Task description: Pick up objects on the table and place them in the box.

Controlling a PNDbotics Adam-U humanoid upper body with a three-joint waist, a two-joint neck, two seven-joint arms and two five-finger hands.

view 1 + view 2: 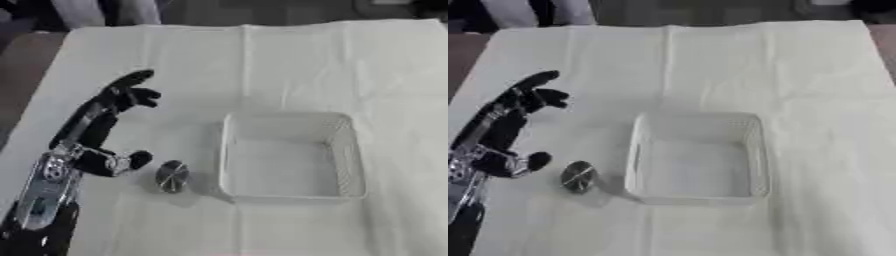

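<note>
Nearest on the white cloth [289, 65] that covers the table lies the one loose object — a small round metal disc [172, 176], grey and dull-shining, with a faint line across its face. It seems to stand tilted on its edge rather than lying flat, and it throws a soft shadow on the cloth below and to its right. It sits to the left of the near left corner of the box [290, 192], outside it, with a clear gap of cloth between the two. The box is a shallow white rectangular basket with low, slightly flared walls of ribbed or woven look; nothing shows inside it. To the left of the disc is the robot's left hand [105, 127], coming in from the lower left on a silver and black forearm. The hand is spread and grasps nothing: its thumb [133, 160] juts out toward the disc, its tip near the disc's left edge with a narrow strip of cloth between them, while the fingers [131, 80] reach away up the table — one stretched nearly straight, the others only gently bent. The fingers are well apart from the disc and from the box. The right hand shows in neither view.
</note>
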